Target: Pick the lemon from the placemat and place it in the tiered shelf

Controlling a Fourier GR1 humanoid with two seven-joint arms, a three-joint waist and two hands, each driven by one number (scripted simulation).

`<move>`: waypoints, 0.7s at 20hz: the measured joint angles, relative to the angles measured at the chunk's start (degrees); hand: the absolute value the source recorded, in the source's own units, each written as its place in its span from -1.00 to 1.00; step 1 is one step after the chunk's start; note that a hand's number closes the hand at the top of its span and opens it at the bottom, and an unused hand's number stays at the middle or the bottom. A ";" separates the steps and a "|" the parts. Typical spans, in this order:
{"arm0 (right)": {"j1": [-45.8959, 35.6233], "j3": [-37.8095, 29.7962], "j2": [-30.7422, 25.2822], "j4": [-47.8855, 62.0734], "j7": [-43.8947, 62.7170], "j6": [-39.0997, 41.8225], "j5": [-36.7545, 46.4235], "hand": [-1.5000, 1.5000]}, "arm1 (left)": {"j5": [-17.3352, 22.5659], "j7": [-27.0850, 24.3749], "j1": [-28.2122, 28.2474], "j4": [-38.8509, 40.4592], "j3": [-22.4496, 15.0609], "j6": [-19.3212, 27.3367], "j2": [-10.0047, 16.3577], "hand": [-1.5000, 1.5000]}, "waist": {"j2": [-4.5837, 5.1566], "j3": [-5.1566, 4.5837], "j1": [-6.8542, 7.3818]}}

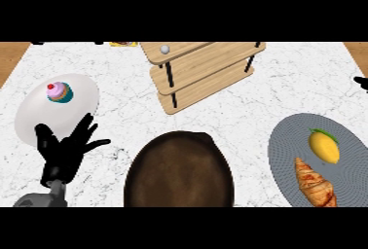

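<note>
A yellow lemon (324, 146) with a green leaf lies on the grey round placemat (287, 146) at the right. A wooden tiered shelf (205, 73) with black posts stands at the back centre, a small grey ball on its top tier. My left hand (64, 151) rests open at the lower left, fingers up, far from the lemon. Only a black tip of my right hand (361, 82) shows at the right edge, well behind the placemat.
A croissant (315, 182) lies on the placemat just in front of the lemon. A white plate (36, 109) with a cupcake (60, 92) sits at the left. A large dark brown round pan (178, 170) fills the front centre.
</note>
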 measured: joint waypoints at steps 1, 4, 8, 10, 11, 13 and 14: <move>0.48 0.64 0.57 -1.23 1.13 -0.26 0.93 -1.00 | 0.06 -0.26 0.10 0.02 0.19 -0.31 -0.07 0.00 | 0.00 0.00 -0.01; 1.77 1.09 1.92 -3.39 2.59 -0.44 3.85 -1.00 | -0.44 -0.27 0.31 -0.19 0.55 -0.55 -0.37 0.00 | 0.03 0.01 0.01; 3.41 1.49 3.38 -6.65 6.25 -0.32 7.04 -1.00 | -0.79 -0.25 0.45 -0.17 1.28 -1.24 -0.56 0.00 | 0.03 0.03 -0.03; 4.50 1.32 4.44 -8.53 8.60 -0.83 8.34 -1.00 | -1.43 0.03 0.50 -0.31 1.45 -0.77 -0.96 0.00 | -0.01 0.08 -0.04; 5.10 1.28 5.19 -9.15 9.07 -1.39 9.47 -1.00 | -1.55 -0.22 0.54 -0.22 1.61 -1.06 -1.07 0.00 | -0.01 0.08 -0.04; 5.95 0.56 5.67 -8.53 8.36 -1.79 11.86 -1.00 | -1.97 0.50 0.69 -0.82 1.59 -1.05 -1.32 0.00 | 0.02 0.10 0.03; 5.88 0.28 6.08 -9.35 9.43 -1.83 12.26 -1.00 | -2.05 0.00 -0.25 0.70 2.19 -1.54 -1.21 0.00 | -0.02 0.17 -0.02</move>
